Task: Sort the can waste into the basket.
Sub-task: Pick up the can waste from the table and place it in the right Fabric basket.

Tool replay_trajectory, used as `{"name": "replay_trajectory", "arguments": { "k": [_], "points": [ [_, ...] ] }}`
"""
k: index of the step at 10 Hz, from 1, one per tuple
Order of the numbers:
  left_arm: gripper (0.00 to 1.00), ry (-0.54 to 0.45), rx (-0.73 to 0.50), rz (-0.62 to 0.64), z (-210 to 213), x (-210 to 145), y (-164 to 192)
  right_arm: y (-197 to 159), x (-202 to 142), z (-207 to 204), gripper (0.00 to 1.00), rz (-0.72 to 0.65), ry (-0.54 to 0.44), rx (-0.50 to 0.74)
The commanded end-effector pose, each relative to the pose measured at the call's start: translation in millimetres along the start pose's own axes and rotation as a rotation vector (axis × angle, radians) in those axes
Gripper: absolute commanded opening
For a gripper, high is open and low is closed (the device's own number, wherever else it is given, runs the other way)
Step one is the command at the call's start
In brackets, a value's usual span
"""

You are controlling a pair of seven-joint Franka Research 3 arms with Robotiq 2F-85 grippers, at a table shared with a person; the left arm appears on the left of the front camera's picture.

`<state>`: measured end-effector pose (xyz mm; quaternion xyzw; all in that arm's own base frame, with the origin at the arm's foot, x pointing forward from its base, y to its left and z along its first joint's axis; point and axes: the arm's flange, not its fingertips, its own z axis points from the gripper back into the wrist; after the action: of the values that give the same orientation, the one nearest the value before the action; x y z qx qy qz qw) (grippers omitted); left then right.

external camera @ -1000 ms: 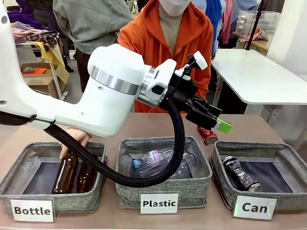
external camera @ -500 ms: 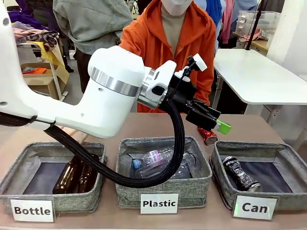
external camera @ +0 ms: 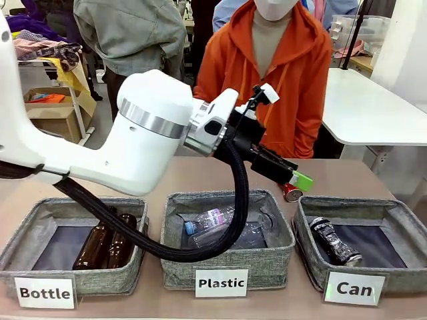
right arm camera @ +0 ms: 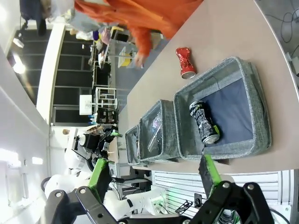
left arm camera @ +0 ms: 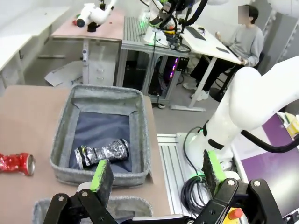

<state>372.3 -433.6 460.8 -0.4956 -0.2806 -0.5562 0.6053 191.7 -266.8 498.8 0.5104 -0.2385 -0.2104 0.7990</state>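
A dented red can (external camera: pixel 292 193) lies on the table just behind the "Can" basket (external camera: pixel 347 203). On that basket's dark floor rests a black can (external camera: pixel 333 241). My left gripper (external camera: pixel 297 181) reaches across the middle and hovers high above the table, open and empty. The left wrist view shows its gripper (left arm camera: pixel 156 171) open above the basket's (left arm camera: pixel 140 133) near wall, the black can (left arm camera: pixel 100 154) inside and the red can (left arm camera: pixel 16 163) out to the left. My right gripper (right arm camera: pixel 153 171) is open and high up, looking down on the red can (right arm camera: pixel 185 62), the black can (right arm camera: pixel 204 122) and the basket (right arm camera: pixel 254 79).
The "Plastic" basket (external camera: pixel 175 257) in the middle holds clear bottles. The "Bottle" basket (external camera: pixel 27 233) on the left holds brown glass bottles (external camera: pixel 100 243). A person in an orange hoodie (external camera: pixel 287 80) stands at the far side. My left arm's cable loops over the middle basket.
The person's hand has left the "Bottle" basket and the person has straightened up. My left arm has shifted slightly left, bringing its gripper lower.
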Motion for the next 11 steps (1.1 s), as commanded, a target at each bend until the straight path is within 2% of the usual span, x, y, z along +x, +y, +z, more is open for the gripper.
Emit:
{"name": "replay_trajectory", "arguments": {
  "k": [1,2,4,6,7,8,9,10,11],
  "points": [
    [1.0,-0.011,-0.024,0.066,43.9,-9.7,-9.7,8.3,-1.5,-15.2,1.0,-0.016,0.045,-0.039],
    [1.0,-0.022,-0.012,0.102,76.3,-18.4,-9.8,13.4,-2.7,-31.1,1.0,-0.012,0.079,-0.049],
    [1.0,-0.14,0.07,0.191,165.9,-45.5,-12.0,27.4,-9.1,-79.0,1.0,0.024,0.157,-0.078],
    [1.0,-0.264,0.039,0.353,242.2,-79.7,-12.2,36.7,-18.4,-132.4,1.0,0.035,0.249,-0.089],
    [1.0,-0.319,0.006,0.494,280.1,-105.5,-3.1,36.5,-21.5,-160.6,1.0,0.013,0.275,-0.071],
    [1.0,-0.353,-0.057,0.614,314.4,-130.7,2.5,35.8,-26.4,-185.1,1.0,-0.01,0.316,0.01],
    [1.0,-0.397,-0.022,0.678,347.0,-158.9,3.9,35.0,-33.2,-210.9,1.0,-0.029,0.337,0.051],
    [1.0,-0.401,-0.052,0.733,374.3,-187.6,0.5,34.3,-35.3,-237.9,1.0,-0.034,0.316,0.075],
    [1.0,-0.412,-0.03,0.771,396.4,-220.1,-8.4,32.5,-37.7,-264.1,1.0,-0.066,0.317,0.111]
  ]
}}
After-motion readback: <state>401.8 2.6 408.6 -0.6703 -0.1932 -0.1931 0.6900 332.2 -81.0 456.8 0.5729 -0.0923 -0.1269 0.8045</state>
